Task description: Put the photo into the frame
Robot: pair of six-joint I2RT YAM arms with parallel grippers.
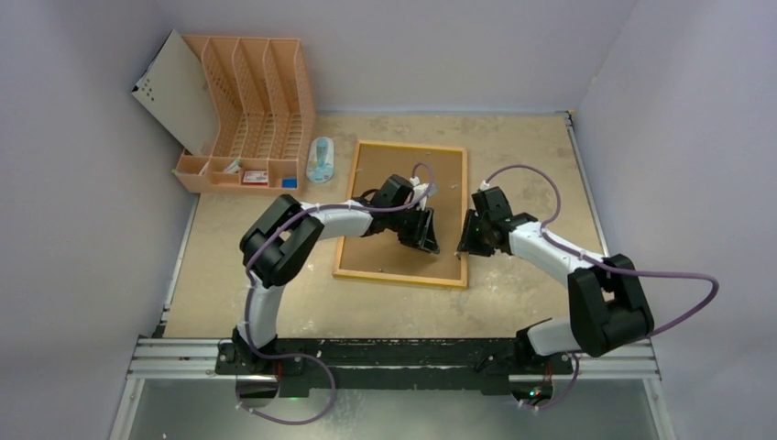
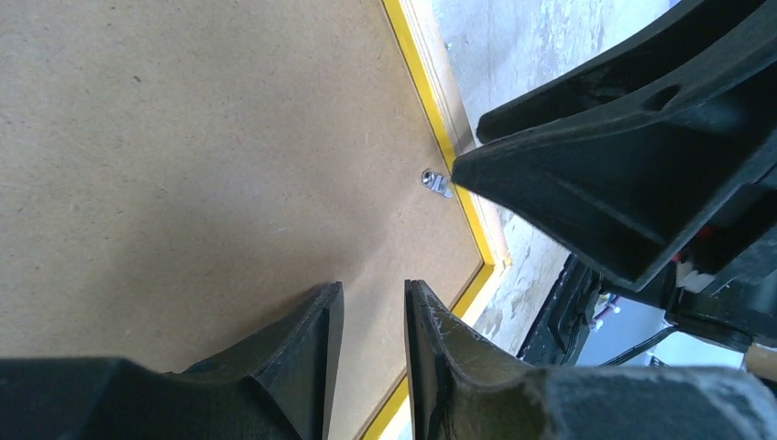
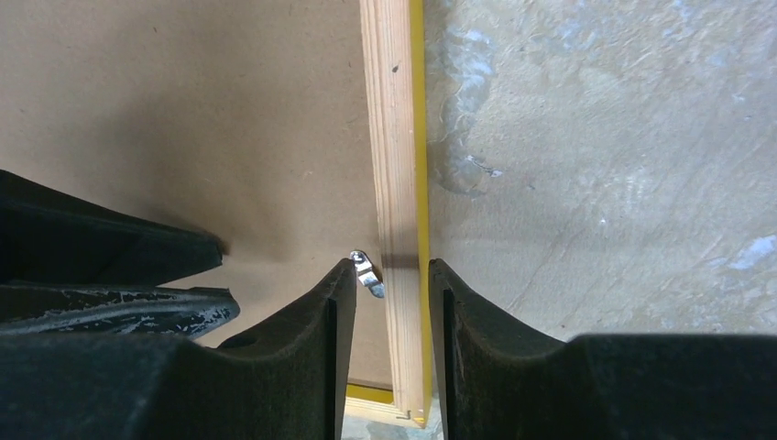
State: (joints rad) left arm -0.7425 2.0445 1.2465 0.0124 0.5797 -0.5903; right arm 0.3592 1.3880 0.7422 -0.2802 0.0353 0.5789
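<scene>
The frame (image 1: 410, 147) lies face down on the table, its yellow rim (image 2: 465, 215) and wooden back edge (image 3: 392, 137) around a brown backing board (image 1: 394, 179). My left gripper (image 2: 374, 289) hovers over the board near the frame's right side, open a narrow gap with nothing between the fingers. My right gripper (image 3: 392, 266) is open and straddles the frame's right rim. Its left finger is beside a small metal clip (image 3: 368, 273), its right finger by the yellow edge. The photo's printed side shows in no view.
An orange slotted file rack (image 1: 252, 101) stands at the back left with a thin white panel (image 1: 174, 92) leaning on it. A small light-blue packet (image 1: 321, 160) lies left of the frame. Walls close in the table on three sides.
</scene>
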